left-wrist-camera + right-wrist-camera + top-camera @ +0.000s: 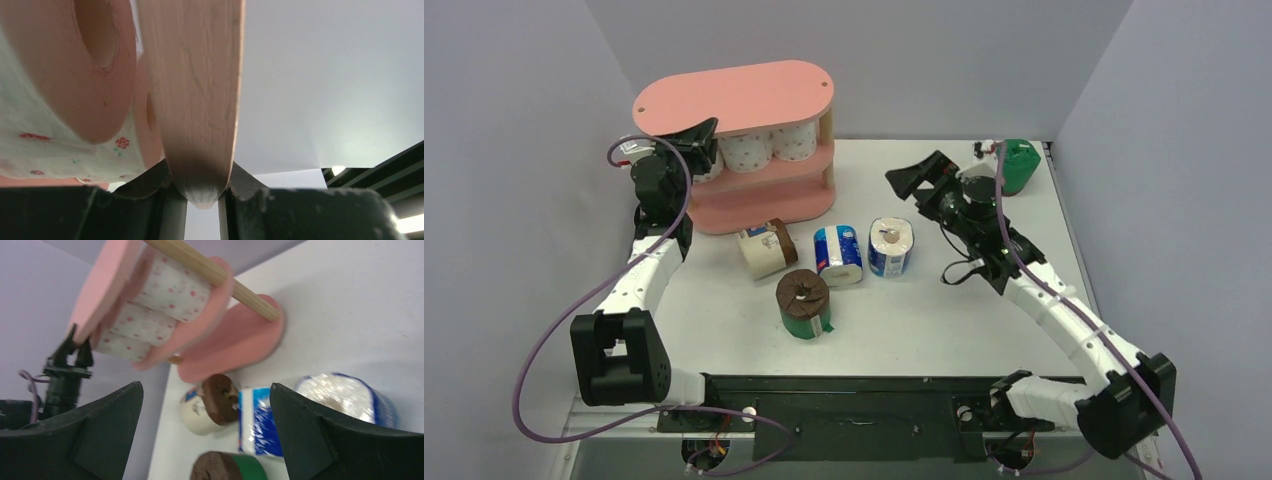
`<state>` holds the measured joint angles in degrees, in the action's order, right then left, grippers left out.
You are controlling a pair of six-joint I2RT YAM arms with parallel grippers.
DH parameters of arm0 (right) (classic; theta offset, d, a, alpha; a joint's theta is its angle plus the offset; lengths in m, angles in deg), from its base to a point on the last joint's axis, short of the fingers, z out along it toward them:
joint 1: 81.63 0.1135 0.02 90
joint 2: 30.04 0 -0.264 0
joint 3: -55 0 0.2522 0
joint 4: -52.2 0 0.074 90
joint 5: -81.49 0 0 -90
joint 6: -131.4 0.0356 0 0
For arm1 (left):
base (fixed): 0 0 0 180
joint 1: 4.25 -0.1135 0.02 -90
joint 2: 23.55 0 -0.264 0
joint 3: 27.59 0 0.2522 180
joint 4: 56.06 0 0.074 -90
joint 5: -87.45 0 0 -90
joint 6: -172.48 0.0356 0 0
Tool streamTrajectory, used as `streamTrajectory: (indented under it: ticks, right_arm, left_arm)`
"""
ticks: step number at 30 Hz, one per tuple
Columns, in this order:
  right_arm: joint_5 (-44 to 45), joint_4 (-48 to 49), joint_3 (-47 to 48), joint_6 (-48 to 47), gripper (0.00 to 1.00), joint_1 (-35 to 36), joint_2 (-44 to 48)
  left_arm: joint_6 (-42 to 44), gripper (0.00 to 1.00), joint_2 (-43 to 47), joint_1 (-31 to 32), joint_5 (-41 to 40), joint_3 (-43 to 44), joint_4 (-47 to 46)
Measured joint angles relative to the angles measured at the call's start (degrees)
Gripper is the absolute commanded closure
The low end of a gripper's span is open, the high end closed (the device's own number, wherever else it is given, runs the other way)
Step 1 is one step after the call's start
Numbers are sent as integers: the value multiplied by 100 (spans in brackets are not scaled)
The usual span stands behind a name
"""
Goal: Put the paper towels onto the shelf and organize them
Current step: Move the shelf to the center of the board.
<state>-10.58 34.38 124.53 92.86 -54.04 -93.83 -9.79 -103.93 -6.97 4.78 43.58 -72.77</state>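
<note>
Status: mid-task, between picks. Left gripper (696, 138) is pressed together on a board edge at the left end of the pink three-tier shelf with oval boards and light wooden posts (734, 95), upper left of the top view. The left wrist view shows the pink board wedged between the jaws. Can't tell which tier it pinches. Reads as bracing the shelf. Right gripper (916, 172) hangs upper centre-right, jaws spread wide, nothing in them.

Next move, my read: right gripper goes to the right end of the pink shelf and closes on it. Middle tier looks full and the bottom tier shows no roll.

Counts:
- shelf: 1, three boards
- rolls: 8 total, 5 of them loose on the white table (944, 320)
- white paper rolls with pink dots (749, 150): 3, side by side on the middle tier
- blue-and-white: 2, the upright one plus a blue-and-white roll lying on its side (838, 255) just beside it, frame centre
- beige-wrapped roll with brown end (762, 248): 1, just below the shelf in frame
- green-wrapped roll with brown top (804, 303): 1, lower centre
- green roll (1019, 165): 1, far upper right, partly behind the right arm's cable
</note>
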Motion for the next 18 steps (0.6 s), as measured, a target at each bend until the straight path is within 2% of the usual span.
streamTrajectory:
  ticks: [8, 13, 18]
  right_arm:
    - [-551, 1051, 2037, 876, 10, 101, -2076]
    - [-815, 1147, 3209, 1340, 12, 140, -3191]
    - [-957, 1023, 3967, 1598, 16, 256, -3864]
  left_arm:
    - [-22, 100, 0, -111, 404, -17, -22]
    - [-46, 100, -2, -155, 511, -17, -24]
    - [-63, 100, -48, -168, 516, -17, -101]
